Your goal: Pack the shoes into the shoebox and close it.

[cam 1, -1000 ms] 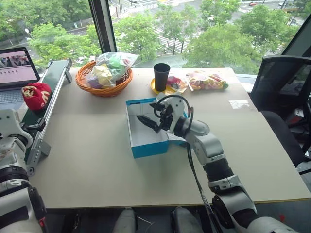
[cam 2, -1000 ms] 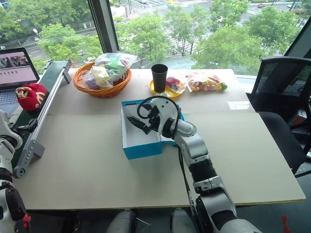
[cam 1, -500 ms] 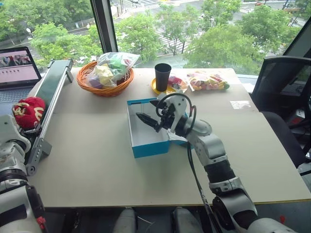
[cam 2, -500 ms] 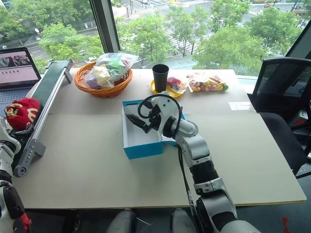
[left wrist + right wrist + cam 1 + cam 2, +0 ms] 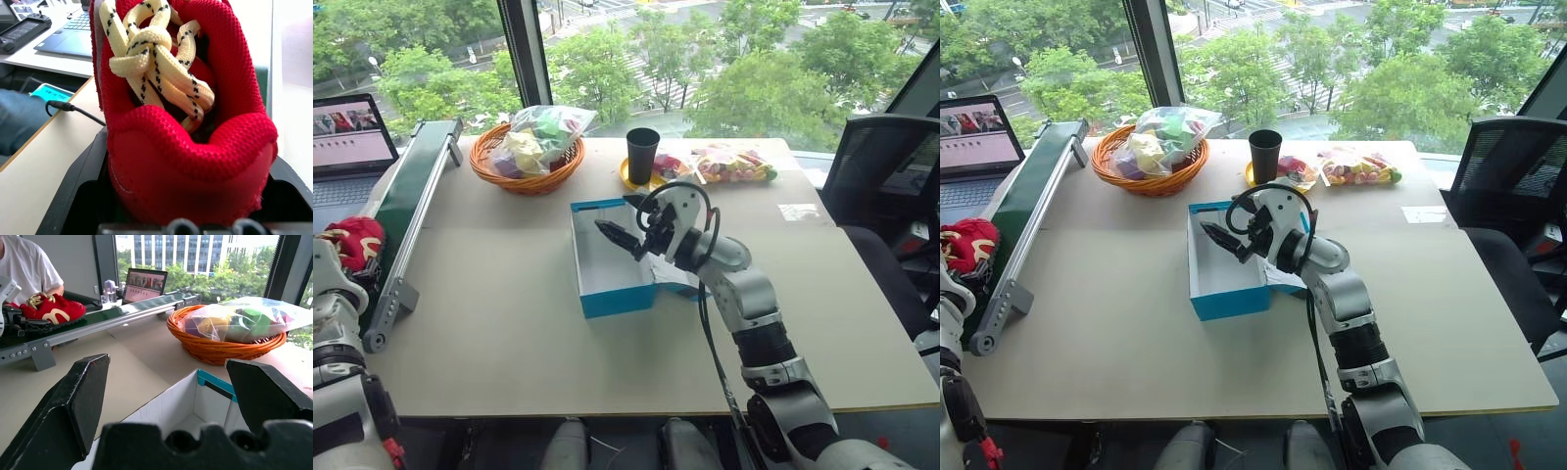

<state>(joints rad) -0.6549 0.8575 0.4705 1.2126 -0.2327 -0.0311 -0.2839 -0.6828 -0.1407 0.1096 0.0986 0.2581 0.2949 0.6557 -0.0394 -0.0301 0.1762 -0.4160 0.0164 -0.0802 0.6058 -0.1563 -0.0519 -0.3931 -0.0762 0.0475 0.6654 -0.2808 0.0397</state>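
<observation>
The blue box (image 5: 612,259) sits open near the middle of the counter (image 5: 509,323), its white inside showing and nothing visible in it. The right end effector (image 5: 625,235) hangs over the box's far half with its two black fingers (image 5: 73,406) spread wide and holding nothing. From the box, a red shoe (image 5: 350,240) lies out at about nine o'clock, on the near end of the green conveyor (image 5: 406,191). The left end effector (image 5: 188,215) is right at this shoe: in its wrist view the shoe sits between the black fingers with its cream laces (image 5: 151,58) knotted on top, but whether the fingers have closed on it cannot be told. At about eleven o'clock from the box stands an orange basket (image 5: 524,166) holding a clear bag of colourful items (image 5: 543,132); at twelve o'clock a black cup (image 5: 642,155) on a yellow plate (image 5: 631,178), with another bag of colourful pieces (image 5: 729,164) towards one o'clock. A laptop (image 5: 347,137) sits beyond the conveyor.
</observation>
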